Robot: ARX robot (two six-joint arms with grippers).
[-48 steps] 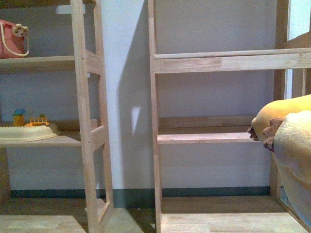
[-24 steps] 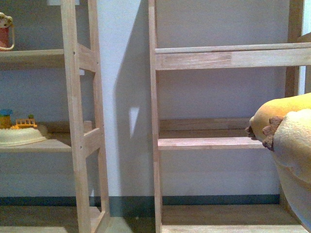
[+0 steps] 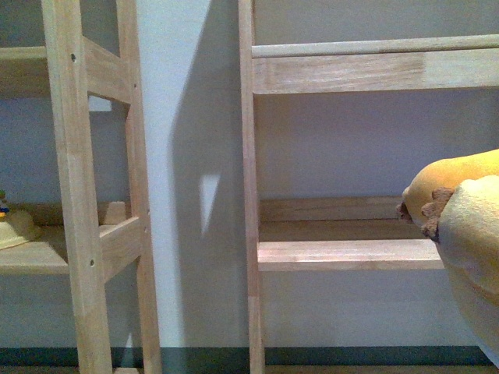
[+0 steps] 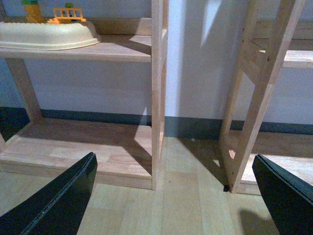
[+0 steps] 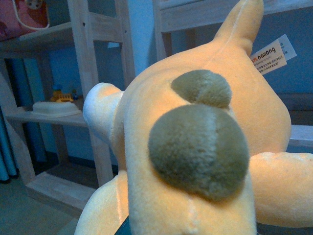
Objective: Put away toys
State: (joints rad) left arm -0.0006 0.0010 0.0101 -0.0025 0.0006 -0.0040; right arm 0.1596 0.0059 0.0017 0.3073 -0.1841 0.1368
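Front view, from the left: a cream tray (image 3: pixel 14 227) just shows at the edge, on a shelf of the left rack (image 3: pixel 78 195). Then comes bare wall (image 3: pixel 195 156), then the right rack (image 3: pixel 251 195) with its lower shelf (image 3: pixel 343 253) bare. At the far right edge is the plush (image 3: pixel 468 234), orange-yellow and fuzzy, with brown claw marks (image 3: pixel 433 212) on a paw that is level with that shelf and overlaps its right end.

Left wrist view: the left hand (image 4: pixel 173 161) is spread wide, its two black fingers (image 4: pixel 58 200) far apart with nothing between them. Beyond and below it lie the floor (image 4: pixel 181 196) and the feet of both racks. Above and ahead of it, the tray carries small yellow toys (image 4: pixel 66 13).

Right wrist view: the plush fills the middle and right, pressed close to the right hand's camera, showing two brown patches (image 5: pixel 198 152) and a white tag (image 5: pixel 271 55). A dark sliver (image 5: pixel 124 229) under it may be part of the right hand. I cannot tell how far that hand is closed or whether it grips the plush.
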